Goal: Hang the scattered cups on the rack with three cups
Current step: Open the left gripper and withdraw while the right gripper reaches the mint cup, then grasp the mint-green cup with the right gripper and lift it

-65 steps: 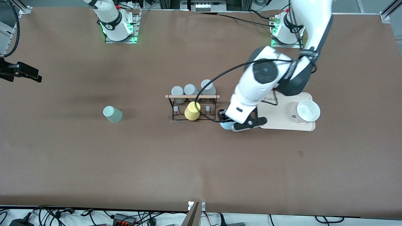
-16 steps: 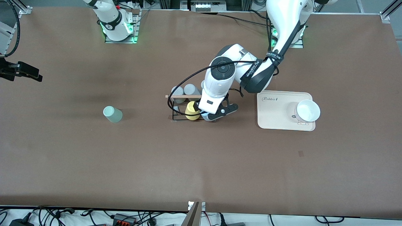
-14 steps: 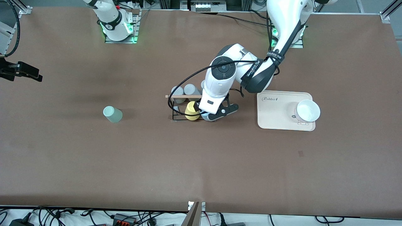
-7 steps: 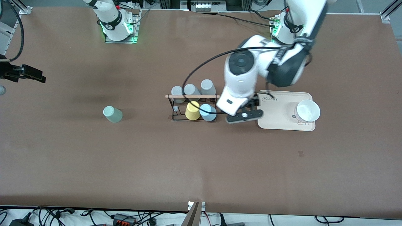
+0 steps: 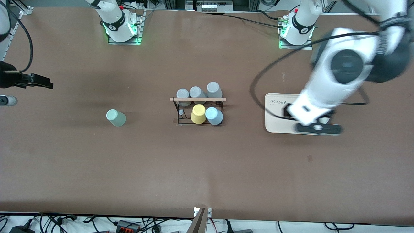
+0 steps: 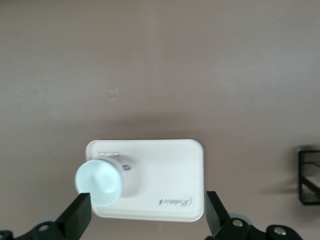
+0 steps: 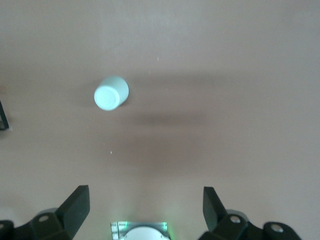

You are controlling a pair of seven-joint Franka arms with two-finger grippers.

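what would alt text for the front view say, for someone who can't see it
A small black rack mid-table holds a yellow cup and a light blue cup, with three grey cups hanging on its far side. The open left gripper hangs over a cream tray; a mint green cup stands alone toward the right arm's end.

Bright, even light from overhead, with soft short shadows beside the rack point(image 5: 198, 110) and the mint green cup point(image 5: 115, 117). The left arm point(image 5: 336, 81) smears with motion blur in the front view. Green glow at both bases. Wrist views look washed, slightly soft.
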